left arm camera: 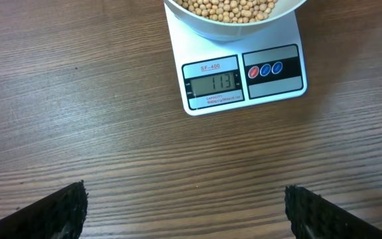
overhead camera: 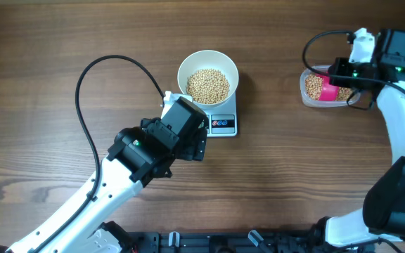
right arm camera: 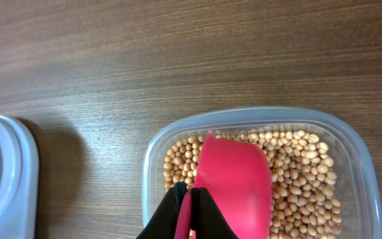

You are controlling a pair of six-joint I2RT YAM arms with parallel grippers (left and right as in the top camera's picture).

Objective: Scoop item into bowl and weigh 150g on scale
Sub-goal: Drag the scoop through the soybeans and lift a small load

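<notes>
From above, the bowl (overhead camera: 208, 77) of beans (overhead camera: 209, 86) sits on the scale (overhead camera: 223, 125) around the middle of the table (overhead camera: 48, 42), nearer its far edge. The clear container (overhead camera: 313, 97) lies by the right edge, with the pink scoop (overhead camera: 326, 91) in it.

In the left wrist view, the display (left arm camera: 212, 83) reads 113, short of target, so a modest scoop tipped in slowly looks wise. The left end effector (left arm camera: 186, 216) hangs wide apart before the scale, empty.

In the right wrist view, the right end effector (right arm camera: 190, 202) is clamped on the scoop's handle, its cup among the container's beans. Dig shallow and lift level.
</notes>
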